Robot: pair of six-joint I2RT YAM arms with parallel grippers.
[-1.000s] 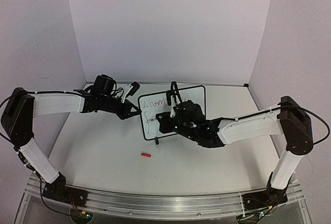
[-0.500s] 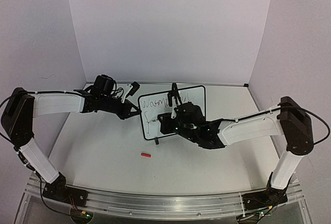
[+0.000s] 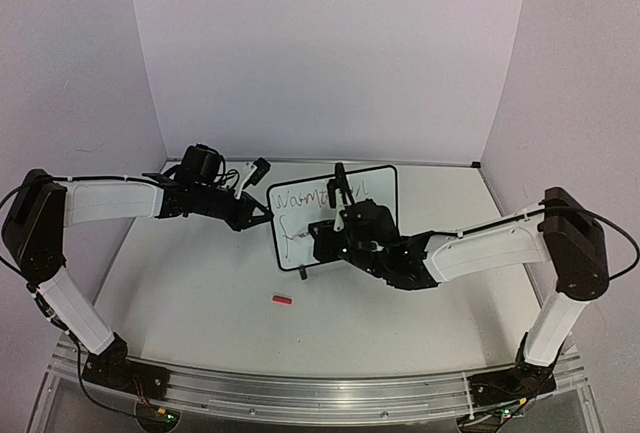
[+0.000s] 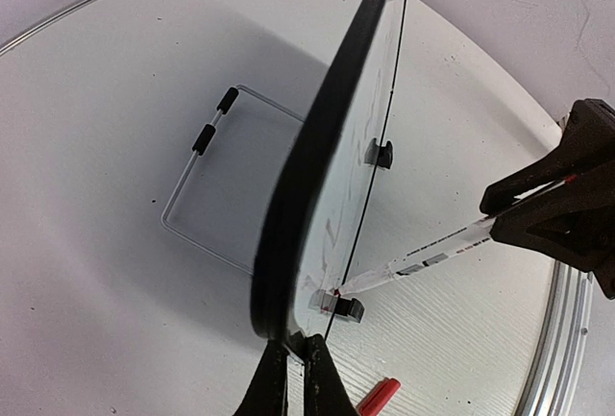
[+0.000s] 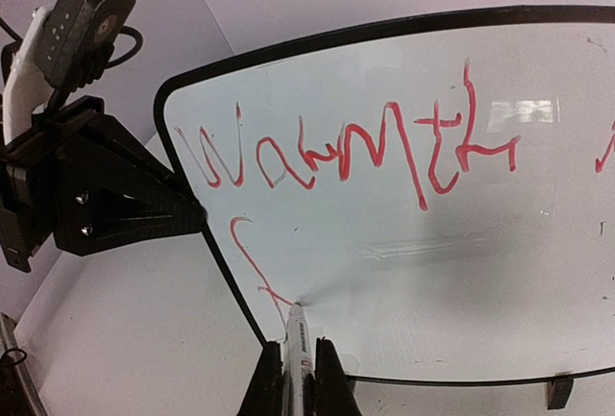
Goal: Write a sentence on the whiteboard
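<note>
The whiteboard (image 3: 380, 189) stands on edge at the table's middle. The sentence (image 5: 356, 147) is red scrawl: an upper line starting "Warmth", and below it one "f"-like stroke (image 5: 250, 257). In the top view it looks thin and dark (image 3: 300, 199). My left gripper (image 4: 293, 344) is shut on the board's left edge, and also shows in the top view (image 3: 258, 215). My right gripper (image 5: 298, 344) is shut on a white marker (image 5: 298, 334). The marker's tip touches the board just right of the "f". The left wrist view shows the board edgewise (image 4: 327, 147), and the marker (image 4: 432, 257) against it.
A red marker cap (image 3: 282, 300) lies on the table in front of the board, also in the left wrist view (image 4: 378, 397). A thin wire stand (image 4: 207, 195) lies behind the board. Purple walls close in the table's back and sides.
My right gripper has shifted slightly with the marker tip on the board's lower line beside the "f". The left gripper and the board have not moved.
</note>
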